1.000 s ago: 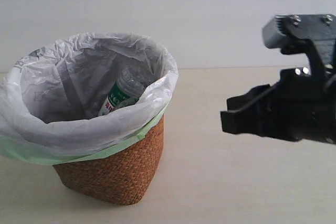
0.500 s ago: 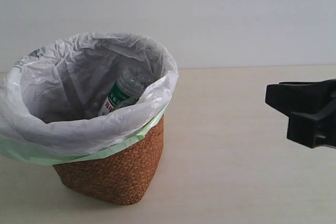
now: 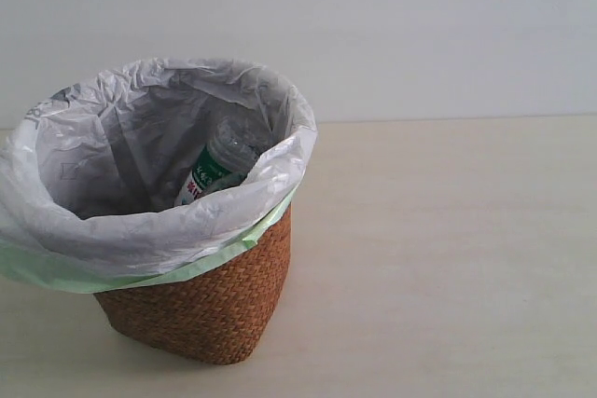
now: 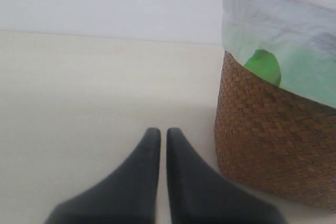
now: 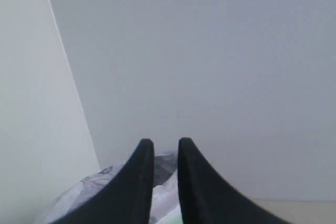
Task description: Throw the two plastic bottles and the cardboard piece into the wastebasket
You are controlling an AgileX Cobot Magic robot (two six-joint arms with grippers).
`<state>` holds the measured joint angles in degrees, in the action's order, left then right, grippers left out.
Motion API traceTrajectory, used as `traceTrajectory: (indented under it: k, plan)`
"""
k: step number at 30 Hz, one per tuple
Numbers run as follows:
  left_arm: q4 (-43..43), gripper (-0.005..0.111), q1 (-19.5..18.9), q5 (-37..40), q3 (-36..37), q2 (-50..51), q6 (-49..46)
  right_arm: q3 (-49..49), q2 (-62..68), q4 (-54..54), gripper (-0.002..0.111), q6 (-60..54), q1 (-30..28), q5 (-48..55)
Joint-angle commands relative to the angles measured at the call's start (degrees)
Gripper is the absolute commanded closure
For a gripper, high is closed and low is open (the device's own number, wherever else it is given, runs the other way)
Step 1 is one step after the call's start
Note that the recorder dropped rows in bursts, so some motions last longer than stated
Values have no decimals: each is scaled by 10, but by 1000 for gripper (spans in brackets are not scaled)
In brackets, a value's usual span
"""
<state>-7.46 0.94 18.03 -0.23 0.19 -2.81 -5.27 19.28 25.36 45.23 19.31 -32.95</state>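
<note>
At the left of your exterior view stands the wastebasket (image 3: 201,309), brown woven wicker that narrows toward its base. Its crinkled white plastic bag (image 3: 140,230) is folded over the rim and has a pale green edge. Inside, a clear plastic bottle (image 3: 216,167) with a green-and-white label leans against the liner on the basket's right inner side. You can see only its upper part above the bag's fold. To the right, the smooth pale table (image 3: 438,258) runs to a plain light wall (image 3: 392,25).

Only your wrist views show the grippers. The left wrist view gives you the left gripper (image 4: 159,135) well above the table and just beside the basket's wicker wall. Its dark, smooth, tapered fingers are pressed almost together, with only a thin slit between them and nothing in it. That view also shows the weave up close and a brighter green patch (image 4: 262,66) on the bag's overhang, which the exterior view does not.

The right wrist view shows the right gripper (image 5: 165,145) against the wall, above the bag's wrinkled rim. Its curved fingers are drawn close with a narrow gap, gripping nothing.
</note>
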Motion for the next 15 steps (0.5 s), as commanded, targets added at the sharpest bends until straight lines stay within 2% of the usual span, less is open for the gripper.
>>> traceTrajectory:
  k: [1,6,8,15]
  plan:
    - [2,103,0,-3,2,-2,3,37,-66,7,95,1,-41,45]
    - [2,103,0,-3,2,-2,3,53,-157,11,95,-12,-73,127]
    - [2,103,0,-3,2,-2,3,53,-193,11,95,-15,-80,192]
    - [2,103,0,-3,2,-2,3,53,-193,11,95,-73,-84,368]
